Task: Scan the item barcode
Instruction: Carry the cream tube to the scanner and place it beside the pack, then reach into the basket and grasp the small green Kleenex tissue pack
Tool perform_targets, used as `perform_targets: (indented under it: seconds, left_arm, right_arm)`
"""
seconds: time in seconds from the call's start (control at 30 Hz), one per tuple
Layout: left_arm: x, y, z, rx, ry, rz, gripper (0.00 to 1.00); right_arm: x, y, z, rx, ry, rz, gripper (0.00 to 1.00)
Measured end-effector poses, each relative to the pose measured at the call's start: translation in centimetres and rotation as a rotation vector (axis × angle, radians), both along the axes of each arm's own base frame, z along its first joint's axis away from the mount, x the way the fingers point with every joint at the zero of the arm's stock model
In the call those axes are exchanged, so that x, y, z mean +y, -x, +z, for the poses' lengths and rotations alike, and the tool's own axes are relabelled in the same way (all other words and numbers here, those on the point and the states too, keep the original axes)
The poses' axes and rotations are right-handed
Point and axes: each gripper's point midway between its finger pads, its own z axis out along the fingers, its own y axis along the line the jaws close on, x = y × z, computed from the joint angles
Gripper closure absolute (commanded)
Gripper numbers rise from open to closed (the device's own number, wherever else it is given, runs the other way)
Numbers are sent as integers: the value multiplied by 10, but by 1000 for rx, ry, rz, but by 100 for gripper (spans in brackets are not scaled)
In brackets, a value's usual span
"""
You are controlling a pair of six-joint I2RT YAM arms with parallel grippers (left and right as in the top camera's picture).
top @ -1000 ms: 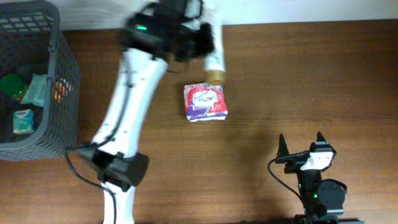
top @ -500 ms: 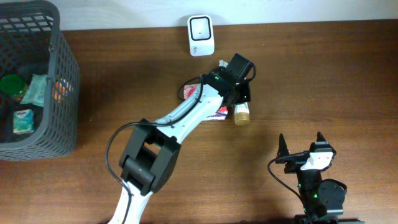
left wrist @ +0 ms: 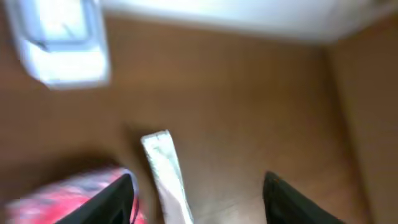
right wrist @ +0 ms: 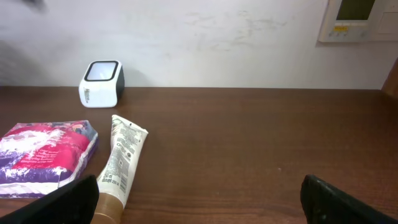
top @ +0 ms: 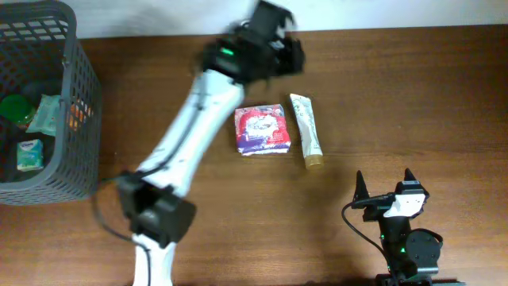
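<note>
Since half a second ago, the left gripper (left wrist: 198,186) has let go of the tube (top: 306,131) and has gone up and toward the far edge of the table (top: 413,95), so the tube now lies free where the gripper stood over it before. At the far left stands a grey mesh basket (top: 84,103) with some green things inside, too small to name. The left arm (top: 198,119) reaches from the near side up to the far middle, and it is blurred in the overhead view. Its fingers (left wrist: 119,198) stand wide apart in the left wrist view, with nothing between them, only the table and the tube below. The white scanner (right wrist: 102,84) stands at the far edge against the wall; in the overhead view the arm covers it, but both wrist views show it. Right of the arm lies a red and purple packet (top: 262,129), flat on the table. Just beside it on the right lies the tube, white, with its brown cap pointing to the near side; whether the two touch I cannot tell. The tube is nearer than the scanner and apart from it. At the near right the right gripper (top: 384,176) is well apart from all these things, its jaws spread wide and holding nothing.
</note>
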Motion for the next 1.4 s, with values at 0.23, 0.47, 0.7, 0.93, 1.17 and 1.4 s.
perform_targets:
  seconds: [0.23, 0.47, 0.7, 0.93, 1.17, 1.4]
  left_arm:
    - [342, 31, 182, -368, -159, 524, 27]
    - [545, 104, 102, -5, -514, 972, 32]
    - [575, 82, -64, 412, -588, 814, 30]
    - [591, 96, -157, 641, -694, 744, 33]
    - [600, 110, -206, 775, -783, 681, 39]
    - [616, 104, -210, 750, -858, 721, 44]
  right_arm:
    - [0, 0, 0, 0, 0, 0, 1]
    - [0, 0, 0, 0, 0, 0, 1]
    - [0, 0, 0, 0, 1, 0, 1]
    - [0, 0, 0, 0, 0, 0, 1]
    - [0, 0, 0, 0, 0, 0, 1]
    - [0, 0, 0, 0, 0, 0, 1]
